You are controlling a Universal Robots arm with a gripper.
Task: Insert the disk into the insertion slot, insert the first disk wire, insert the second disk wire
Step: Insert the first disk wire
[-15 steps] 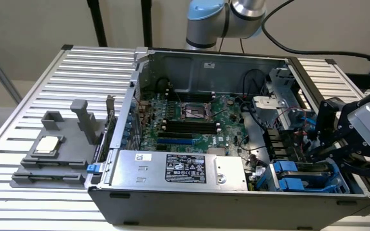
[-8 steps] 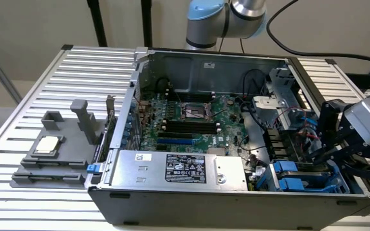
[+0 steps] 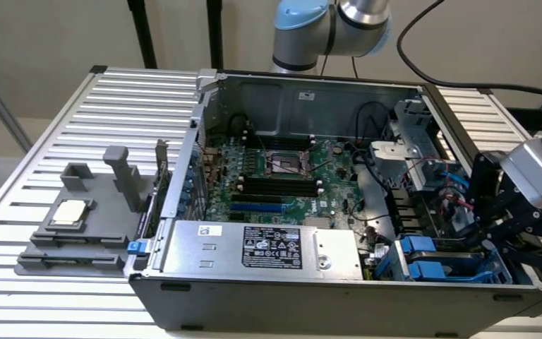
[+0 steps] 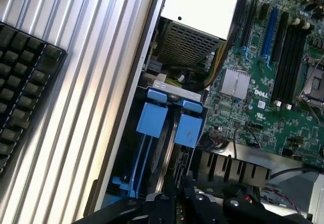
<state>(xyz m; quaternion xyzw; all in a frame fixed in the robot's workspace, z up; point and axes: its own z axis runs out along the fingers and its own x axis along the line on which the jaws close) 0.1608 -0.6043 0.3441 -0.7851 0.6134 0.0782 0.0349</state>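
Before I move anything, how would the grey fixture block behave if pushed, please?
The grey fixture block sits broad and low, so it would probably slide, not tip. The ribbed table may make it judder. The silver chip lying on it looks loose and might shift.

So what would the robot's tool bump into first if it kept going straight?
Probably the boxy grey-blue plastic drive cage with bright blue tabs, straight ahead of the tool, though depth is hard to judge.

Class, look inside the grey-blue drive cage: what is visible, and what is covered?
Inside the drive cage, two bright blue tabs and blue rails show. The fingers cover part of it, so whether the disk sits there cannot be seen.
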